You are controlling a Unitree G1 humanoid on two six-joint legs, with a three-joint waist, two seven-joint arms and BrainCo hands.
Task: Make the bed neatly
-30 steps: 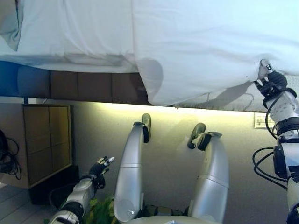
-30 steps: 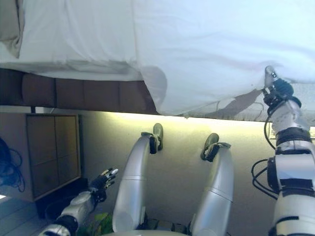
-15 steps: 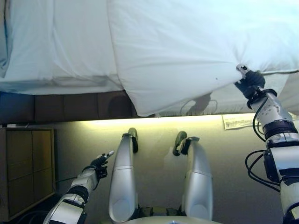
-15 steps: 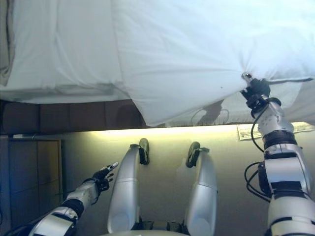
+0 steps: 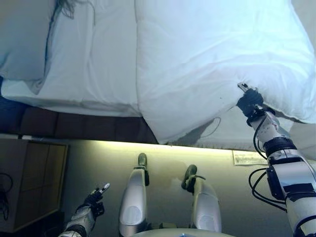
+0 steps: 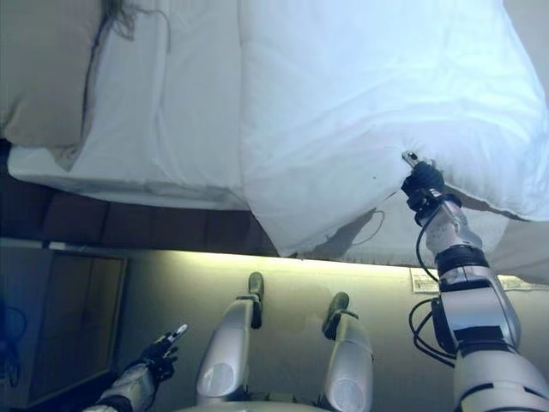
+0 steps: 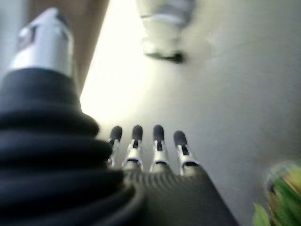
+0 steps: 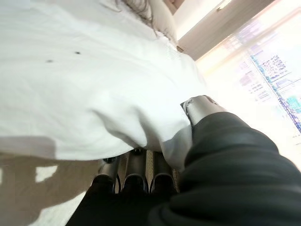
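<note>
A white duvet (image 5: 207,59) covers the right part of the bed, and its near corner hangs over the bed's front edge. My right hand (image 5: 248,101) is at the duvet's near edge on the right, shut on a bunched fold of it. In the right wrist view its fingers (image 8: 136,176) curl under the cloth and the thumb lies on top. A white sheet (image 5: 94,69) lies bare to the left of the duvet. My left hand (image 5: 94,197) hangs low at the lower left over the floor, away from the bed, with its fingers (image 7: 155,141) straight and holding nothing.
A pale pillow (image 5: 22,39) lies at the bed's far left. The dark brown bed base (image 5: 74,126) runs along the front, lit from below. A wooden cabinet (image 5: 29,182) stands at the left. A paper slip (image 5: 249,157) lies on the floor, and something green (image 7: 282,193) shows by my left hand.
The whole view has shifted, so more of the bed and the pillow show. My right hand has closed on the duvet edge and sits nearer the hanging corner. The left hand shows lower.
</note>
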